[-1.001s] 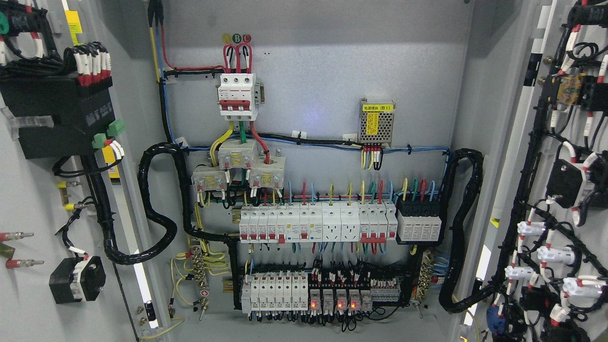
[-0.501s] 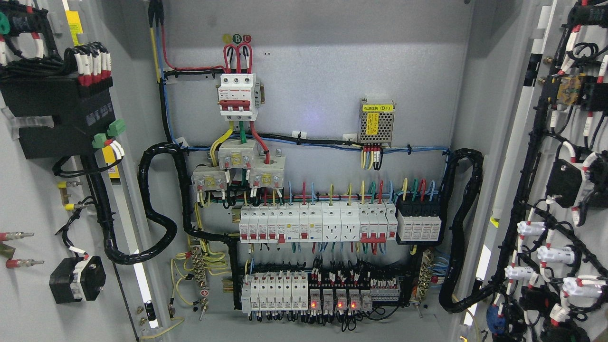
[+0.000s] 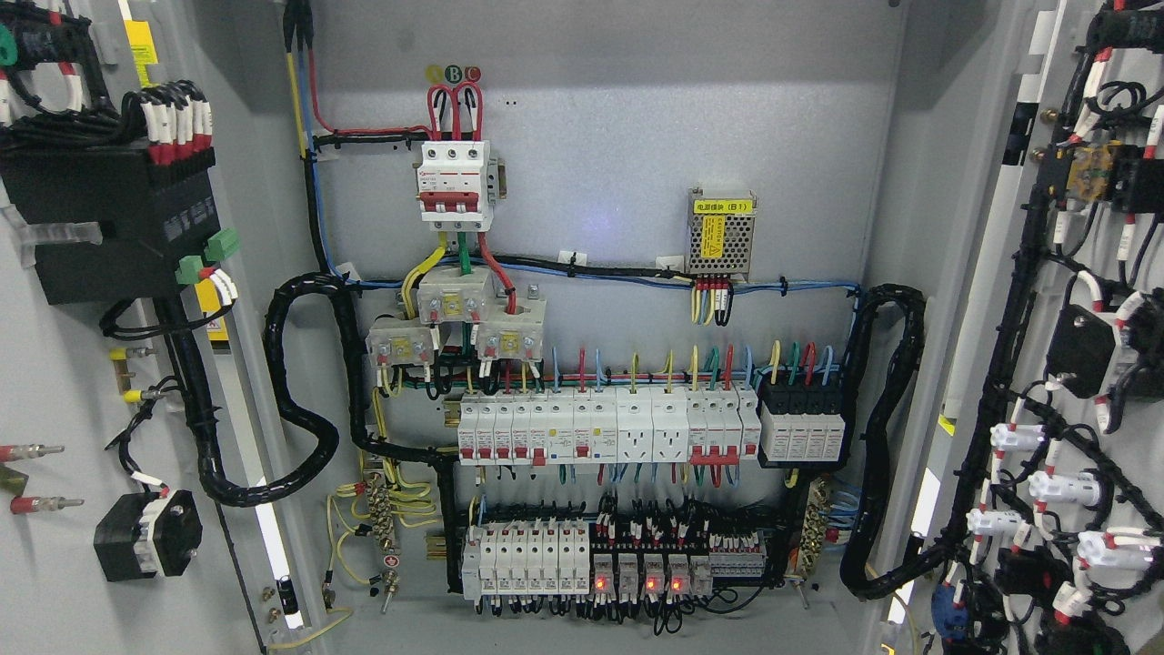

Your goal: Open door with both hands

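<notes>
A: Open electrical cabinet (image 3: 600, 109), seen from the front, filling the whole view. Both doors swung wide: left door (image 3: 55, 564) along the left edge, right door (image 3: 1018, 300) along the right edge, inner faces turned toward the camera.

B: Any robot hands?

A: None in view, left or right. Cannot tell whether fingers are spread or curled.

B: On the back panel?

A: Upper left, a white three-pole breaker (image 3: 456, 182) with red levers, fed by red loops from above. To its right, a small metal power supply (image 3: 721, 232) with a yellow label. Just below the breaker, three pale transformer blocks (image 3: 455, 323). Across the middle, a long breaker row (image 3: 605, 428) in white, ending at the right in a black module (image 3: 804, 423). Nearer the bottom, a second row (image 3: 523, 557) of white breakers, then relays with three red lights (image 3: 638, 583) glowing.

B: Wiring?

A: Thick black conduit looping at the left (image 3: 300, 400) and another at the right (image 3: 887, 437), each running between a door and the panel. Thin red, yellow, green and blue leads rising from the middle row.

B: And on the doors?

A: Left door: a large black box (image 3: 109, 223) near the top, a small black switch body (image 3: 147, 535) lower down. Right door: black harnesses and white lamp holders (image 3: 1046, 487) stacked toward the bottom.
</notes>
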Tool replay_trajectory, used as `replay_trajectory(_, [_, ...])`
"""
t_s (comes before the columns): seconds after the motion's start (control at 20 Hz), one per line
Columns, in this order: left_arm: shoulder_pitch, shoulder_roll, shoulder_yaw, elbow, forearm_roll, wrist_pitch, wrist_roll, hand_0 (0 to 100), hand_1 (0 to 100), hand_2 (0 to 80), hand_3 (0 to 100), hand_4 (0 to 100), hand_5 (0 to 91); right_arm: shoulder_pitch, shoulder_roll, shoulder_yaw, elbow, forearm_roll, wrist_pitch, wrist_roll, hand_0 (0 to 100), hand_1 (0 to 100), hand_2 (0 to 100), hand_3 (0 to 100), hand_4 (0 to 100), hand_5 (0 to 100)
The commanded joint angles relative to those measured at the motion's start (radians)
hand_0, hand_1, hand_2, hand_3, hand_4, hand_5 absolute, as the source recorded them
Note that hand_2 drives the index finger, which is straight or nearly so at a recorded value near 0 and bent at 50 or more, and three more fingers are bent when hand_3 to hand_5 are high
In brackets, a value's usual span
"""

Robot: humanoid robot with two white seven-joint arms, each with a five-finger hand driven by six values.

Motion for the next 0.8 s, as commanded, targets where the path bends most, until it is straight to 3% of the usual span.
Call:
replay_trajectory(0.0, [-0.009, 0.033, 0.084, -0.221, 0.027, -0.016, 0.0, 12, 56, 0.0, 0, 0, 0.0, -0.007, -0.012, -0.03, -0.019, 0.001, -0.005, 0.0, 0, 50, 4, 0, 0, 0])
replay_trajectory(0.35, [0.009, 0.041, 0.17, -0.245, 0.048, -0.07, -0.002, 12, 56, 0.0, 0, 0, 0.0, -0.041, -0.007, -0.073, -0.018, -0.028, 0.003, 0.0, 0, 50, 4, 0, 0, 0])
replay_trajectory(0.55, [0.046, 0.042, 0.217, -0.246, 0.111, -0.073, -0.002, 12, 56, 0.0, 0, 0, 0.0, -0.065, -0.003, -0.087, -0.016, -0.081, 0.047, 0.0, 0, 50, 4, 0, 0, 0])
replay_trajectory(0.75, [0.098, 0.038, 0.236, -0.251, 0.113, -0.142, -0.002, 12, 56, 0.0, 0, 0, 0.0, -0.082, 0.003, -0.102, -0.018, -0.108, 0.052, 0.0, 0, 50, 4, 0, 0, 0])
